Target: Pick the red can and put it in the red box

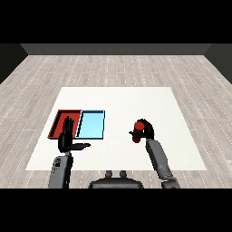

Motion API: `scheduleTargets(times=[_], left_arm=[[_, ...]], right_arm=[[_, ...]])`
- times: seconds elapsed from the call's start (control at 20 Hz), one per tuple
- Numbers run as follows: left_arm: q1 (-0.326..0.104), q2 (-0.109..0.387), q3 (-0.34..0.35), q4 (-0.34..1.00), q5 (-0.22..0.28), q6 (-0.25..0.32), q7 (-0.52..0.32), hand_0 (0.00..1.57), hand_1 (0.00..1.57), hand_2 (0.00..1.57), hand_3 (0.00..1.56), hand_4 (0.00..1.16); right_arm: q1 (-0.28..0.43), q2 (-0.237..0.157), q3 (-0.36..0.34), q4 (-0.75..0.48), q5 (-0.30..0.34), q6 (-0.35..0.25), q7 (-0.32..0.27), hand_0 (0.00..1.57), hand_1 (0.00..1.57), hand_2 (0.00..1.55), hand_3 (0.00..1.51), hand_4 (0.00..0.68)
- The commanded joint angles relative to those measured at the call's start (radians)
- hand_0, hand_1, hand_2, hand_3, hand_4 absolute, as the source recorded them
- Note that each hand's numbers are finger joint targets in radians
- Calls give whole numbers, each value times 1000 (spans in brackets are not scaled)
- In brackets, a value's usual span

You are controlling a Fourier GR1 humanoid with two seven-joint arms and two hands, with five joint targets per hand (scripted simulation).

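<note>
The red can (137,128) is held in my right hand (146,131), whose fingers and thumb curl round it, over the table right of the trays. The red tray (59,118) lies at the left of the table, with the light blue tray (92,124) right beside it. My left hand (67,138) stands open, fingers straight up and thumb out to the right, over the near edge of the red tray and hiding part of it.
The white table (136,99) stretches wide behind and to the right of the trays. Between the light blue tray and my right hand lies bare table surface. Wooden floor surrounds the table.
</note>
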Motion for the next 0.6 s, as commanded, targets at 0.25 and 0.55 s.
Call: scheduleTargets(times=[0.25, 0.55], left_arm=[[-53, 7, 5, 132, -1, -33, -60, 0, 0, 0, 0, 0], [-48, -2, -46, 49, -52, 3, 16, 0, 0, 0, 0, 0]], right_arm=[[17, 33, 28, -46, 49, -35, -67, 1457, 1457, 1446, 1411, 661], [190, 39, 127, -406, 48, -71, 77, 1435, 1435, 1435, 1406, 649]])
